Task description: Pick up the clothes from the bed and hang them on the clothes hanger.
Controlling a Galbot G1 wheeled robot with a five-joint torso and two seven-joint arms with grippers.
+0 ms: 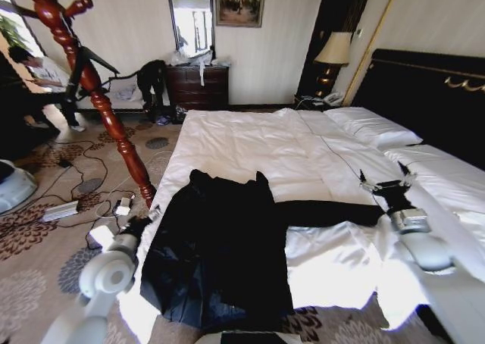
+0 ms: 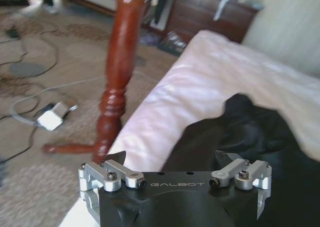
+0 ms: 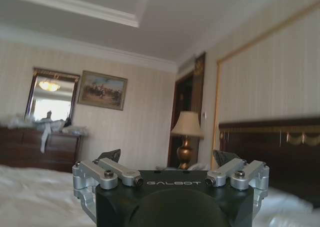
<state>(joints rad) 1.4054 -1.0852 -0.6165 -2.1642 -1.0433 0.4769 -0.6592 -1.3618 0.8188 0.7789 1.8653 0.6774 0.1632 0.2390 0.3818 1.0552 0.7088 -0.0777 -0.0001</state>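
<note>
A: Across the near end of the bed (image 1: 250,143), the clothes (image 1: 220,253) lie flat, one black coat, bulk spread toward the robot's left, hem hanging off the near long edge.

B: Long axis?

A: Body runs roughly across the bed's width, collar end twd the far side. One sleeve stretches sideways across the sheet to the robot's right, tip reaching the right gripper (image 1: 386,179).

B: Why are the arms set like that?

A: My guess: one per side, to lift it spread out w/o bunching. Left gripper (image 1: 144,221) sits at the coat's left edge by the mattress side, fingers apart, nothing between them. In the left wrist view the left gripper (image 2: 172,159) hovers just over black fabric. Right gripper is level, pointing at the far wall, jaws wide, empty.

B: Hanger?

A: Clothes hanger (image 1: 91,82) stands on the carpet just beside the bed's left side, nr the left arm.
</note>
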